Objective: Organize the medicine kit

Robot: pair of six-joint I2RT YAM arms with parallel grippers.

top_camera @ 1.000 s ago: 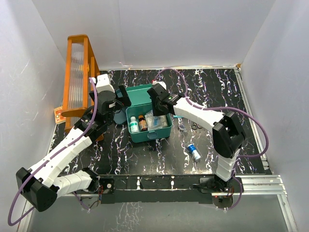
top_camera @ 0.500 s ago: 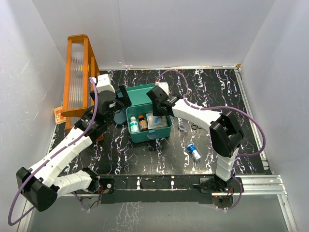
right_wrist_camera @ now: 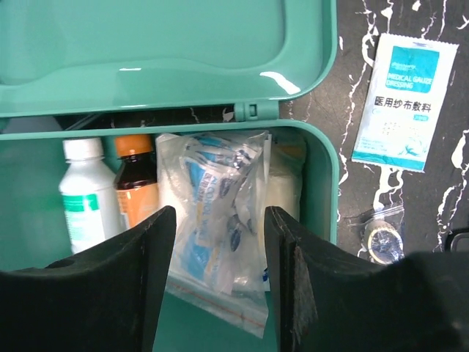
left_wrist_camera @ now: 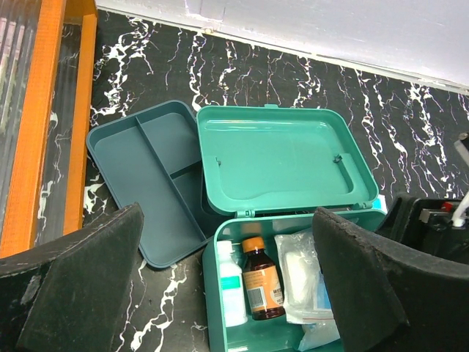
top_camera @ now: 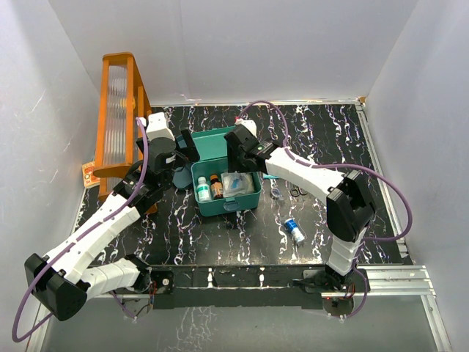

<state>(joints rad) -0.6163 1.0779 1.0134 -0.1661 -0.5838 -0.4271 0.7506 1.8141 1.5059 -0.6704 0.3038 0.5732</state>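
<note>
The teal medicine kit [top_camera: 249,199] stands open mid-table, its lid [top_camera: 212,143] folded back. Inside lie a white bottle [top_camera: 203,190], a brown bottle with an orange cap [top_camera: 217,186] and clear plastic bags of dressings [top_camera: 242,183]. My left gripper [top_camera: 183,150] is open and empty, above the kit's left rear corner; its wrist view shows the kit's wall [left_wrist_camera: 211,293] and the bottles [left_wrist_camera: 262,282]. My right gripper [top_camera: 239,155] is open over the kit; in its wrist view the gripper [right_wrist_camera: 216,286] has the bags [right_wrist_camera: 220,213] lying below and between its jaws.
A darker divided tray [left_wrist_camera: 150,183] lies left of the lid. The tall orange rack [top_camera: 117,125] stands at the far left. A gauze packet [right_wrist_camera: 399,103] and a small bagged roll [right_wrist_camera: 382,238] lie right of the kit, with a blue-white vial [top_camera: 294,231] nearer.
My right gripper has shifted slightly back toward the lid above the bags. The left arm has not moved.
</note>
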